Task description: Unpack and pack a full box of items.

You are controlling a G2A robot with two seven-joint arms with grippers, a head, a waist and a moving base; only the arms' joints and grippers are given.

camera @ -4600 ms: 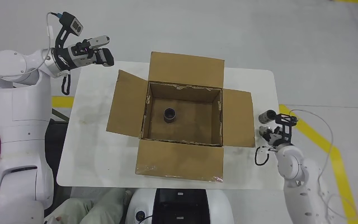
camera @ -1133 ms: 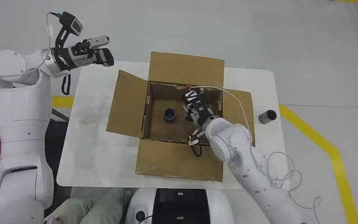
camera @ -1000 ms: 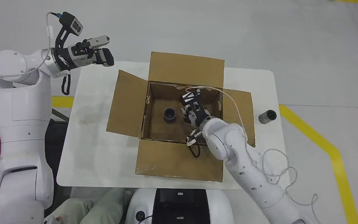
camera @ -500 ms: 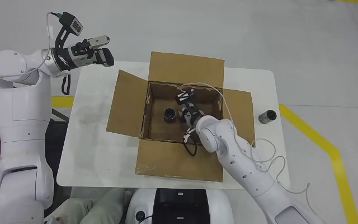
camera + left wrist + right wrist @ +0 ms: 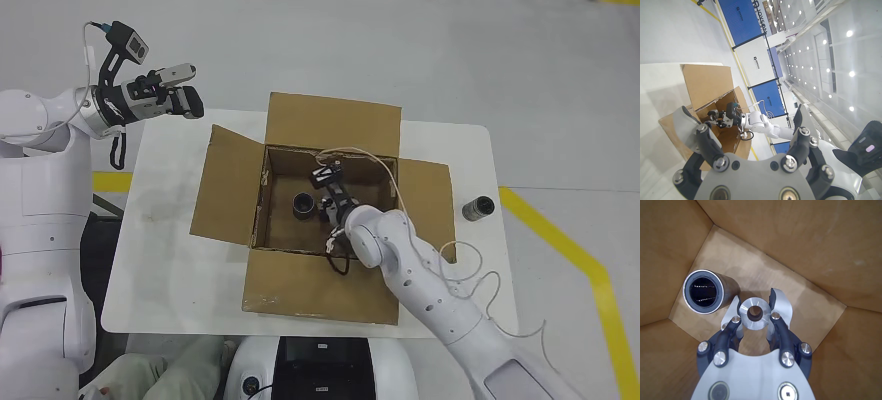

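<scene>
An open cardboard box [image 5: 333,120] stands in the middle of the white table [image 5: 165,250]. A dark hollow tube [image 5: 304,205] stands upright on the box floor. My right gripper [image 5: 327,204] is down inside the box just beside that tube. In the right wrist view my right gripper [image 5: 755,295] is shut on a small silver metal cylinder [image 5: 754,313] with a centre hole, close to the dark tube [image 5: 704,291]. My left gripper [image 5: 192,88] hangs open with nothing in it above the table's far left corner, away from the box.
A second dark tube [image 5: 478,208] lies on the table to the right of the box's right flap [image 5: 427,210]. The box flaps are folded outward on all sides. From the left wrist, my open left gripper [image 5: 742,121] faces the box [image 5: 706,83].
My right arm swung from the table's right edge into the box and then shifted left toward the dark tube. The left arm has not moved.
</scene>
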